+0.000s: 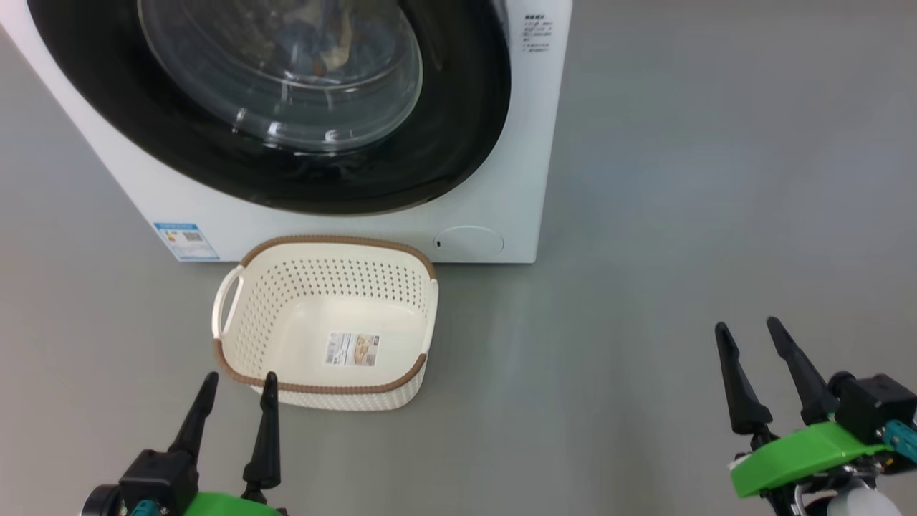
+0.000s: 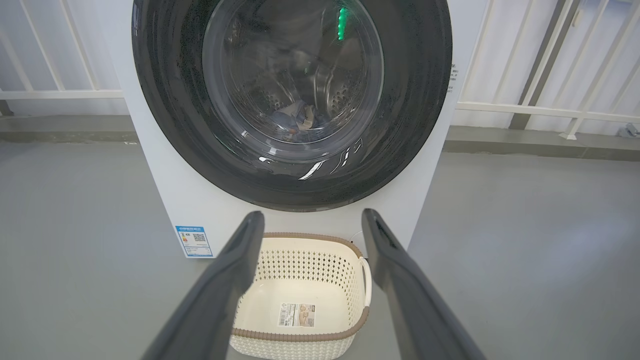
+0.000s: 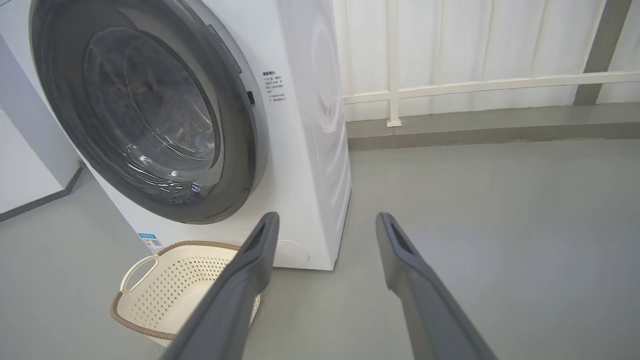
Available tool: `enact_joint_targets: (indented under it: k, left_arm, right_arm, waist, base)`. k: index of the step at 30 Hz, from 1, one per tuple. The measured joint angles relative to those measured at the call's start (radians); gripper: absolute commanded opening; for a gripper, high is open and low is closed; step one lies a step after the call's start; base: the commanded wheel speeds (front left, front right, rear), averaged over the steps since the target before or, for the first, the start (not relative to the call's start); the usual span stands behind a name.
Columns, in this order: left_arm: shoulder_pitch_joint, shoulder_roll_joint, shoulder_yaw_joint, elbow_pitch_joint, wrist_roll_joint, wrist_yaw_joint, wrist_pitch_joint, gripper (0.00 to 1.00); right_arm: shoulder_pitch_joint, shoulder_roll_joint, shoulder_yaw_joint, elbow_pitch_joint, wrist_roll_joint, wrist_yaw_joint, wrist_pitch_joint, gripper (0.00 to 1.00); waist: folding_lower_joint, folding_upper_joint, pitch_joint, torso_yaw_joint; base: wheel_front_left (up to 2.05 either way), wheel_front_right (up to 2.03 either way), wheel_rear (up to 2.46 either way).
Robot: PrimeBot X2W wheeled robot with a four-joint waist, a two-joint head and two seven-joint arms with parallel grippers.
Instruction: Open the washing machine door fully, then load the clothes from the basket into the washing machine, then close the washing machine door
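Note:
The washing machine [image 1: 516,179] is a white front-loader, and the washing machine door [image 1: 466,107] stands slightly ajar with its black rim off the front at the right. Through the glass bowl I see the clothes [image 2: 298,118] as a small bluish bundle low in the drum. The basket [image 1: 337,241] stands on the floor before the machine, holding nothing but its label sticker. My left gripper [image 1: 241,378] hovers open just short of the basket's near rim. My right gripper [image 1: 746,324] stays open over bare floor, well to the basket's right. The wrist views show the left gripper [image 2: 312,214] and right gripper [image 3: 327,215] with nothing between their fingers.
Grey floor stretches wide to the machine's right. A white railing [image 3: 490,82] runs behind the machine. A blue energy sticker [image 1: 185,240] and a round flap [image 1: 469,242] mark the machine's lower front. A pale wall [image 3: 25,165] stands to its left.

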Motion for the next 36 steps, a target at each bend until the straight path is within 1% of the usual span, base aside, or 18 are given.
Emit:
enact_joint_targets:
  k: [5, 16, 31, 36]
  left_arm:
    - [0.012, 0.015, -0.001, -0.002, -0.006, 0.000, 0.011, 1.00]
    - [0.039, 0.023, -0.002, -0.009, -0.025, 0.001, 0.012, 1.00]
    - [0.057, 0.030, -0.007, -0.027, -0.034, 0.003, 0.030, 1.00]
    - [0.060, 0.030, -0.011, -0.028, -0.034, 0.012, 0.030, 1.00]
  right_arm:
    - [0.063, 0.026, -0.021, -0.067, -0.012, 0.000, 0.019, 1.00]
    - [0.168, 0.074, -0.064, -0.152, -0.046, 0.000, 0.054, 1.00]
    - [0.189, 0.090, -0.066, -0.186, -0.047, 0.000, 0.079, 1.00]
    - [0.190, 0.093, -0.065, -0.188, -0.047, 0.000, 0.079, 1.00]
  waist:
    - [0.0000, 0.0000, -0.027, -0.020]
    - [0.0000, 0.0000, -0.070, -0.037]
    - [0.0001, 0.0000, -0.086, -0.045]
    - [0.0001, 0.0000, -0.088, -0.044]
  base:
    - [0.00, 0.00, 0.00]
    - [0.00, 0.00, 0.00]
    - [0.00, 0.00, 0.00]
    - [0.00, 0.00, 0.00]
